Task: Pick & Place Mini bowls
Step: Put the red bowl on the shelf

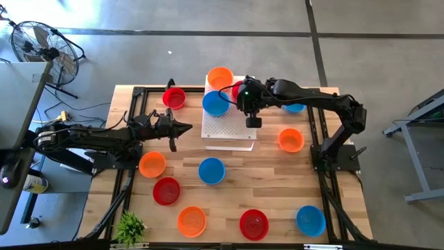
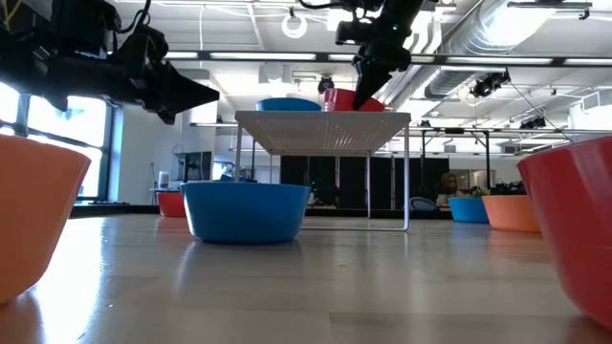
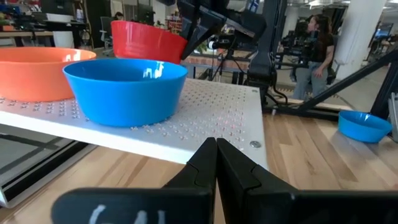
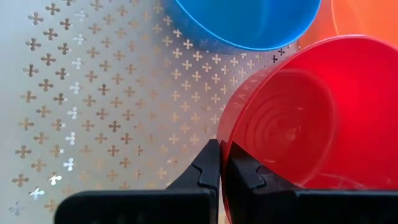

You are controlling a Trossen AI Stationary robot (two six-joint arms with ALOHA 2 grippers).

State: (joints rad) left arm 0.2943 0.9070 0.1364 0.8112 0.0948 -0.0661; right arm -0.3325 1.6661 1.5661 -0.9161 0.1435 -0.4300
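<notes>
Along the bottom edge of the overhead frame, closest in, sit an orange bowl (image 1: 191,221), a red bowl (image 1: 254,223) and a blue bowl (image 1: 311,220) on the wooden counter (image 1: 270,187), with a little green plant (image 1: 130,228) in the lower-left corner. A bit further up there's another red one (image 1: 166,191), an orange one (image 1: 152,164) and a blue one (image 1: 211,171) near the middle.

The left gripper (image 1: 186,127) hovers at middle-left, fingers pressed together on nothing, pointing at the white perforated board (image 1: 227,128).

On that raised board, upper centre, a blue bowl (image 1: 216,103) sits next to an orange bowl (image 1: 220,77). The right gripper (image 4: 219,163) is over the board too, its fingers pinching the rim of a tilted red bowl (image 4: 305,112) right beside the blue one.

Off to the right sits an orange bowl (image 1: 291,139), another blue bowl (image 1: 294,107) peeks out under the right arm, and one more red bowl (image 1: 173,97) sits upper left of the board.
</notes>
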